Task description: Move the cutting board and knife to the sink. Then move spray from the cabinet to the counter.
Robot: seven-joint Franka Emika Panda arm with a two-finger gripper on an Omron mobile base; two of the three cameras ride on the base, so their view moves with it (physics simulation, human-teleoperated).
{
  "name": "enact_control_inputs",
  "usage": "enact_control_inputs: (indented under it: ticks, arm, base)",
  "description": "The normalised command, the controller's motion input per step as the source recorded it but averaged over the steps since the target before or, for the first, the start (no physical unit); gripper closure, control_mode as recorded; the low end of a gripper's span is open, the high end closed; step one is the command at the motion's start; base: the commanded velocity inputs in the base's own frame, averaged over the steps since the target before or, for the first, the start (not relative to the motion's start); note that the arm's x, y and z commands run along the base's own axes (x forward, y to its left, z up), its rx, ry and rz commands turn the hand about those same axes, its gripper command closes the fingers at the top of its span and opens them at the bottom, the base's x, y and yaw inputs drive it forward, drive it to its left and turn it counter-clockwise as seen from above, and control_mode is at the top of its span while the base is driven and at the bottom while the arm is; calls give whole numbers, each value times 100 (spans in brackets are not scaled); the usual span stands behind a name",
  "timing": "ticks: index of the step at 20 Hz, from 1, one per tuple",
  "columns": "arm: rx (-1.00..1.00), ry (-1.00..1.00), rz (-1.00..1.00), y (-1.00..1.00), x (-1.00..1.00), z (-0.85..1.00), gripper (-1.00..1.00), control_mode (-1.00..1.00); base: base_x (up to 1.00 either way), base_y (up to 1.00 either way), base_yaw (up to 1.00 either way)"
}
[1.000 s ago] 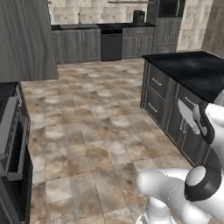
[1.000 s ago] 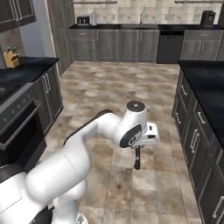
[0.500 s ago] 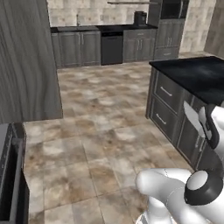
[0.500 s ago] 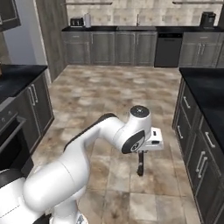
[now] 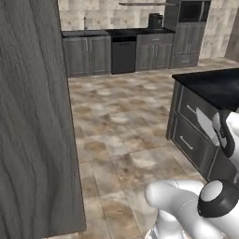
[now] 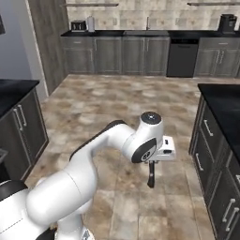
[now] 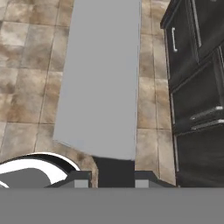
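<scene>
My gripper [image 7: 114, 177] is shut on the dark handle of the knife [image 7: 101, 78], whose broad grey blade reaches away from the hand over the tiled floor. From the right the gripper [image 6: 153, 162] hangs at mid-height over the floor, the knife [image 6: 151, 177] pointing down, edge-on. In the left base view the blade [image 5: 206, 125] shows in front of the island drawers. A black counter [image 6: 224, 99] tops the island on the right. A thin faucet [image 6: 147, 22] stands on the far black counter [image 5: 109, 32]; the sink basin cannot be made out. Cutting board and spray are out of view.
A tall grey wood-grain panel [image 5: 35, 121] stands close on the left. Island drawers with bar handles [image 7: 192, 65] are near the blade's right. A dishwasher [image 6: 182, 57] and lower cabinets [image 6: 117, 55] line the far wall. Open tiled floor [image 5: 121, 121] lies between.
Both base views have shifted with the base: the oven at the left has left the picture, the grey panel has come close, the far wall is nearer. The knife stays in the gripper.
</scene>
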Motion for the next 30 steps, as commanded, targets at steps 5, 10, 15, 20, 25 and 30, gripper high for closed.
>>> enact_control_inputs:
  ticks: [5,10,15,20,25,30]
  arm:
    - [0,0,0,0,0,0,100,100]
    - [0,0,0,0,0,0,100,100]
    - [0,0,0,0,0,0,100,100]
    - [0,0,0,0,0,0,100,100]
    - [0,0,0,0,0,0,100,100]
    - [0,0,0,0,0,0,100,100]
  base:
    - [91,1,0]
    - [89,-2,2]
    - [88,-4,2]
    - [87,-4,2]
    - [84,-3,2]
    - [82,-3,2]
